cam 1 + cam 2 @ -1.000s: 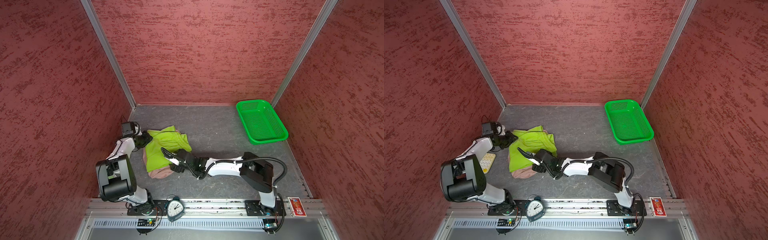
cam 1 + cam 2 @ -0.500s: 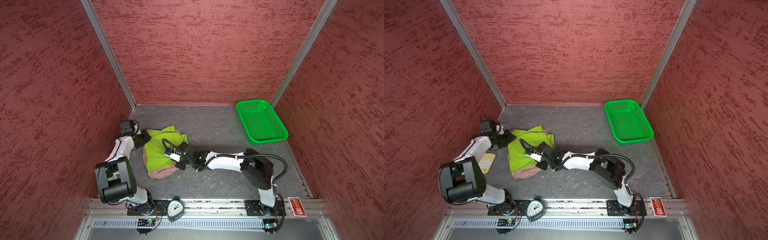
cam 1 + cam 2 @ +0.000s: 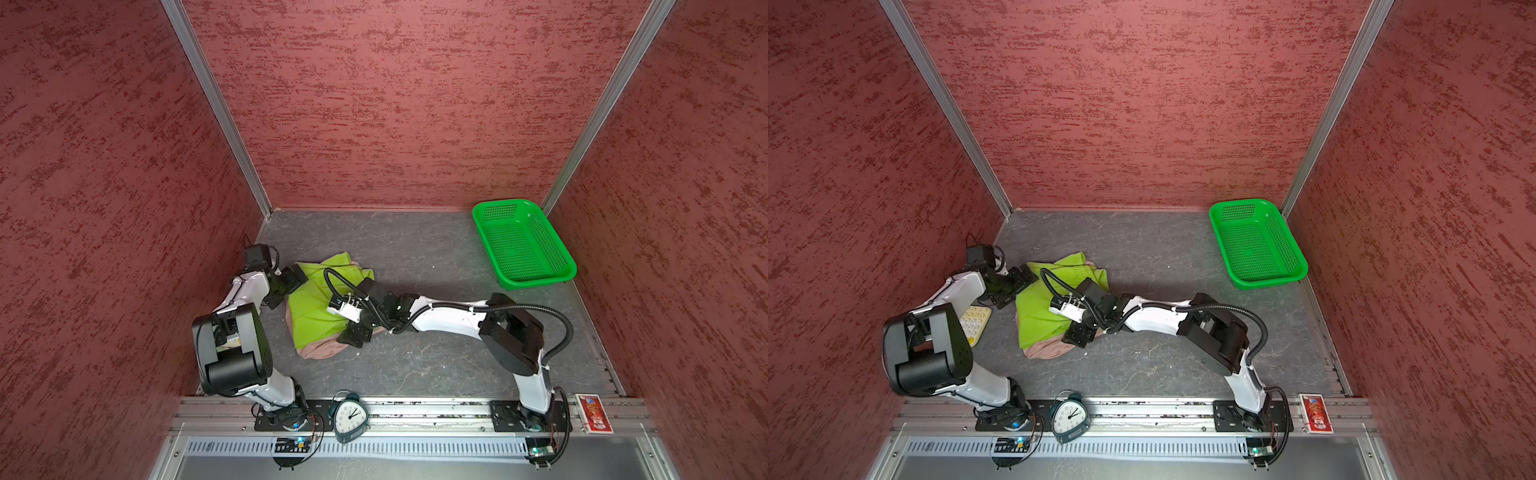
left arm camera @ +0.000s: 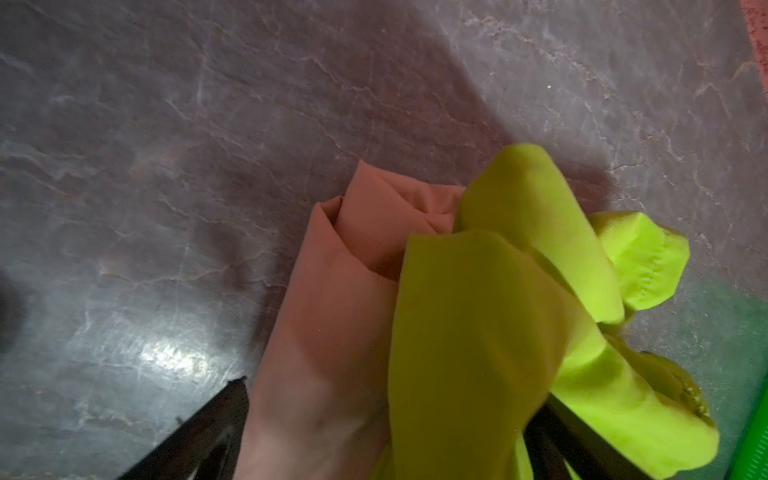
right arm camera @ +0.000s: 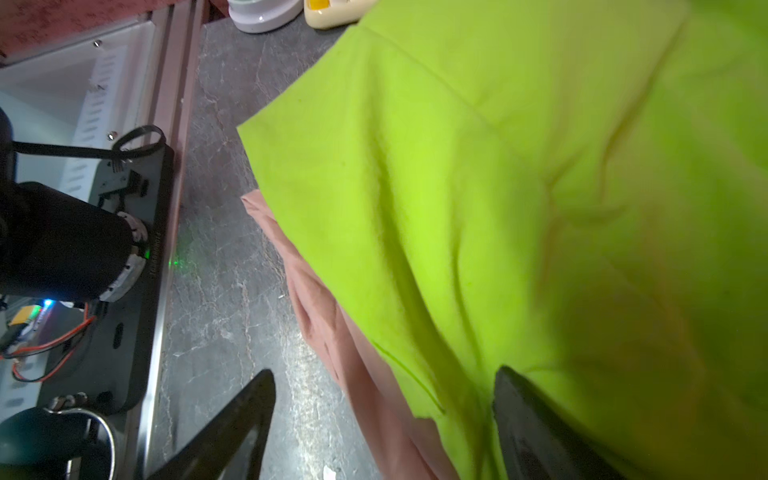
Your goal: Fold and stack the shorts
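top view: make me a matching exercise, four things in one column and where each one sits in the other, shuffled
Things
1. lime green shorts
2. pink shorts
3. green basket
4. alarm clock

Places
a. at the front rail
b. lying on top of the other pair
c. far right corner
d. underneath, peeking out at the near edge

Pairs: 1-b, 2-d, 3-c, 4-a

Red textured walls (image 3: 374, 104) on three sides; aluminium corner posts (image 3: 216, 108); grey marbled floor (image 3: 415, 249); metal rail (image 3: 415, 409) in front.
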Motion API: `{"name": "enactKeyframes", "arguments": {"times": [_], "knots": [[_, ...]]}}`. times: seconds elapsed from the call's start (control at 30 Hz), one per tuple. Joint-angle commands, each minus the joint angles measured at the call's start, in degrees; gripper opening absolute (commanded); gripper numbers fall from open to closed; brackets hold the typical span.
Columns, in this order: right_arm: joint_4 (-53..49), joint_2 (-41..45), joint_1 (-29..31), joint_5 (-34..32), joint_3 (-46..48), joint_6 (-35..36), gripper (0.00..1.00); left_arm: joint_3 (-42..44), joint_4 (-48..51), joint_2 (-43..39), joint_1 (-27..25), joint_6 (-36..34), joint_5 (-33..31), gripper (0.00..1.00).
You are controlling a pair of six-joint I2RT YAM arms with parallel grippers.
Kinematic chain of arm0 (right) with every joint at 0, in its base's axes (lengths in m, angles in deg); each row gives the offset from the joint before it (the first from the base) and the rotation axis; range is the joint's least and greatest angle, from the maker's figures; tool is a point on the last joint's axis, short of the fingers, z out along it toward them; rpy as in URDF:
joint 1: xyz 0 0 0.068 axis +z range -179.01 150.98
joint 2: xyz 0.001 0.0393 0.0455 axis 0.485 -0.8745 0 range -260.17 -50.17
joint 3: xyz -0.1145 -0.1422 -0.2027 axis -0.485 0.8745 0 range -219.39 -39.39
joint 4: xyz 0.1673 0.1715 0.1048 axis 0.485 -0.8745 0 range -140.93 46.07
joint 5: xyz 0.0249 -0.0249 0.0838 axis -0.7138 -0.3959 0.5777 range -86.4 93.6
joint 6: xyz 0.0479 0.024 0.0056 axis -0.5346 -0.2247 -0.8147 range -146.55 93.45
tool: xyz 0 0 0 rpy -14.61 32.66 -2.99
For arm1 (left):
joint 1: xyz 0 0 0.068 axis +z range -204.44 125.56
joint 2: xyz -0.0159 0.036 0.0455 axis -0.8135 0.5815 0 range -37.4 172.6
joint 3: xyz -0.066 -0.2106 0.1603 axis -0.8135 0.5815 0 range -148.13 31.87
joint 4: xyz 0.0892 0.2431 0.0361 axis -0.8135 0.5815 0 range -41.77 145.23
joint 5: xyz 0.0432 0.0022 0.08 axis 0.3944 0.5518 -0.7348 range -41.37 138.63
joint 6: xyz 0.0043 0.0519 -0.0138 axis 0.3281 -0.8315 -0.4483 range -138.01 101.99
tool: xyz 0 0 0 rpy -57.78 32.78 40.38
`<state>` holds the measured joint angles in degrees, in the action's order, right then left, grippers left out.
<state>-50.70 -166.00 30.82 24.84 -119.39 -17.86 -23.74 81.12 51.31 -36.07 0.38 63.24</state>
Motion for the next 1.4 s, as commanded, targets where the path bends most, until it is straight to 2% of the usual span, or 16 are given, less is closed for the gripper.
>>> {"name": "enactKeyframes", "arguments": {"times": [0.0,0.13,0.2,0.4,0.57,0.67,0.77,0.87,1.03,1.2,1.37], "knots": [[3.89,5.16,-2.13,3.96,1.94,-3.88,0.84,-4.06,2.98,-2.75,0.35,0.58,-2.39,0.99],[10.18,9.36,-5.39,7.77,5.17,-10.46,0.81,-8.09,6.88,-11.34,-0.77,1.27,-5.37,0.99],[13.45,10.64,-7.04,8.61,7.15,-14.03,0.79,-9.66,8.51,-14.87,-2.73,1.08,-4.90,0.99],[23.88,18.00,-12.79,5.96,17.89,-23.36,0.74,-9.95,11.89,-18.85,-18.26,2.73,-4.10,1.00],[23.97,27.78,-17.71,1.31,27.09,-25.60,0.74,0.84,1.74,-20.61,-28.00,10.19,-2.08,0.79],[21.47,34.05,-19.50,-1.91,31.53,-25.64,0.75,5.69,-3.60,-17.81,-30.95,13.47,-1.71,0.76],[20.48,39.07,-20.44,-3.72,35.27,-26.30,0.75,7.38,-4.48,-12.76,-31.95,15.72,-0.86,0.74],[20.26,42.63,-21.27,-4.62,38.31,-27.38,0.76,8.05,-2.53,-9.43,-31.79,15.83,-2.67,0.71],[19.51,45.52,-22.64,-4.71,40.08,-28.09,0.76,10.08,-3.97,-5.08,-28.97,14.86,-3.33,0.69],[26.01,46.97,-22.98,-4.59,43.90,-31.17,0.76,5.58,-2.84,2.66,-25.55,10.30,-2.79,0.69],[28.25,45.39,-23.19,-4.05,43.84,-32.77,0.77,-1.39,-2.61,8.59,-20.99,5.75,-2.52,0.69]]}}
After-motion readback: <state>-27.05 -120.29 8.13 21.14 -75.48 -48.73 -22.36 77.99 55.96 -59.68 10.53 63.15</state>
